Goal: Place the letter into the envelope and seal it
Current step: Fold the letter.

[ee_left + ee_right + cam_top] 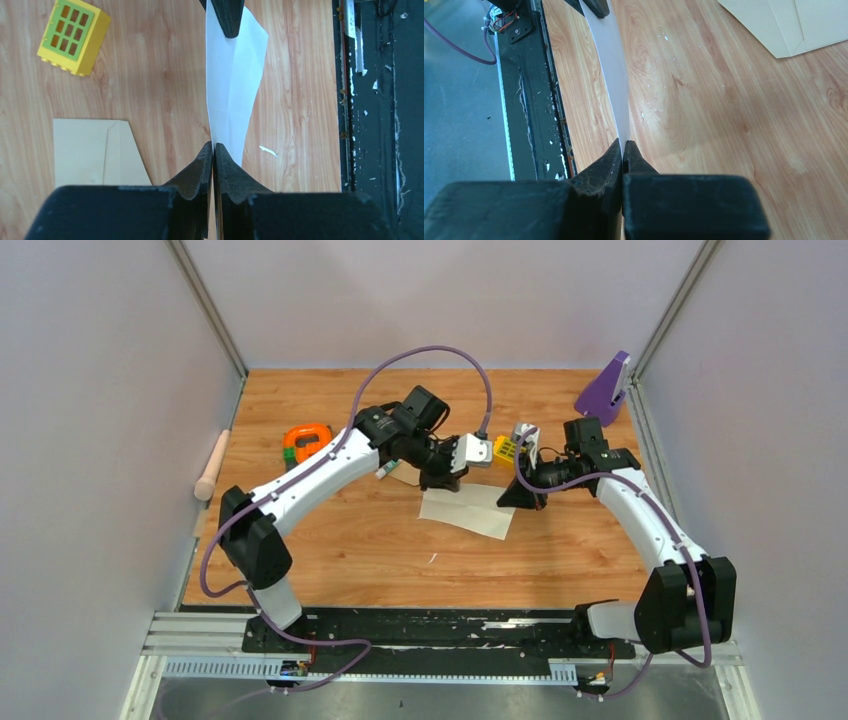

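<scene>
Letter (232, 85) paper was stretched between the two pincers, and its long way ran from one pincer to the other. The left pincer (214, 150) was pinched tight on one end of the letter. The right pincer (622, 147) was pinched tight on the other end. The envelope (95, 150) lay flat on the worktop (160, 75), near the left pincer and well apart from the right one. So the left arm was the nearer one. I think the letter had to go sideways, left end first, to reach the envelope.
</scene>
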You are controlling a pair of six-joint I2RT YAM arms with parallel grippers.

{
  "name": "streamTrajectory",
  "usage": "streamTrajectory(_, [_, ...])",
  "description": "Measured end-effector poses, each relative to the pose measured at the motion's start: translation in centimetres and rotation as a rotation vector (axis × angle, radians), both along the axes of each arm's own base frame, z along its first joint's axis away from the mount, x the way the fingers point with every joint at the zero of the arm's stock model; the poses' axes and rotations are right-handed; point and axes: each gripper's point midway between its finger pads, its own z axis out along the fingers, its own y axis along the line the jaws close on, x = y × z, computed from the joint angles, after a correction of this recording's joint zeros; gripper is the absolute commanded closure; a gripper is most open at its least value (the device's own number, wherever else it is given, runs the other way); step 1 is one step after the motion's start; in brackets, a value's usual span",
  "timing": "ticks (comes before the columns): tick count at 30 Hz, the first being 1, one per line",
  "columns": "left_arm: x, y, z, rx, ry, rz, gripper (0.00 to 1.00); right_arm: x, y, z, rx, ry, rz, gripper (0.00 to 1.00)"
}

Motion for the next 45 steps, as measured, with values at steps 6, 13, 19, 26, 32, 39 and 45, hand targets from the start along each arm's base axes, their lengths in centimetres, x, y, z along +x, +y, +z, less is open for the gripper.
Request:
streamTrajectory(6, [0.5, 1.4, 0.5, -0.003, -0.029, 0.016, 0.88, 0.0, 0.0, 0.1, 0.0, -0.005, 0.0, 1.0])
streamTrajectory(13, [1.9, 3.8, 1.0, -0.003, -0.041, 0.058, 0.92, 0.0, -0.1, 0.1, -0.003, -0.008, 0.0, 1.0])
streamTrajectory(19, [2.4, 5.2, 0.8, 0.011, -0.032, 0.065, 0.82, 0.0, 0.0, 0.1, -0.004, -0.009, 0.003, 1.0])
streamTrajectory(26, [3.4, 7.4, 2.3, -0.004, -0.068, 0.113, 0.48, 0.0, 0.0, 0.0, -0.006, -0.009, 0.001, 1.0])
streamTrajectory(32, [3.2, 7.4, 3.9, -0.049, -0.093, 0.104, 0.01, 0.0, 0.0, 0.0, -0.006, -0.009, 0.001, 1.0])
streamTrajectory(39, [3.2, 5.0, 5.7, -0.122, -0.061, 0.075, 0.0, 0.0, 0.0, 0.0, -0.006, -0.009, 0.001, 1.0])
streamTrajectory(45, [2.7, 2.0, 3.9, -0.105, -0.014, 0.02, 0.02, -0.1, 0.0, 0.2, -0.004, -0.016, 0.001, 1.0])
